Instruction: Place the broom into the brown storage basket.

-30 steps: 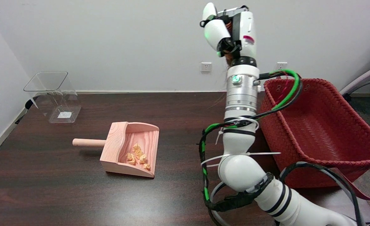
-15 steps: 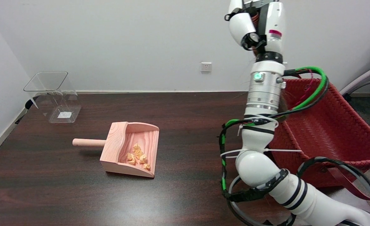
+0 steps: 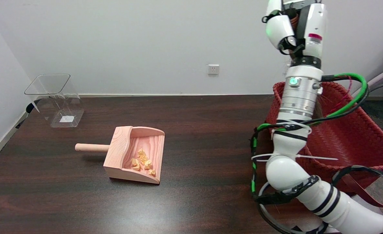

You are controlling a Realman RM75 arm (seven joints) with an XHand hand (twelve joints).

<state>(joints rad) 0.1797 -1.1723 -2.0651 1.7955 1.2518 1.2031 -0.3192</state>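
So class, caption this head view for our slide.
Right hand raised above the brown storage basket; wooden dustpan with scraps sits on the table.

My arm [image 3: 292, 146] is white and round, with black rings near the bottom. One part is shiny silver [image 3: 298, 99] with a little green light [image 3: 293, 81]. Green and black cables [image 3: 344, 104] loop beside it, tied on with thin white straps. My hand [image 3: 292, 26] is white and black, with a small red mark.

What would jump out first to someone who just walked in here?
The white right arm rearing up at the right, its hand raised high above the red-brown woven basket. Then, mid-table, the pale wooden dustpan holding yellow scraps, and a clear plastic bin at the far left.
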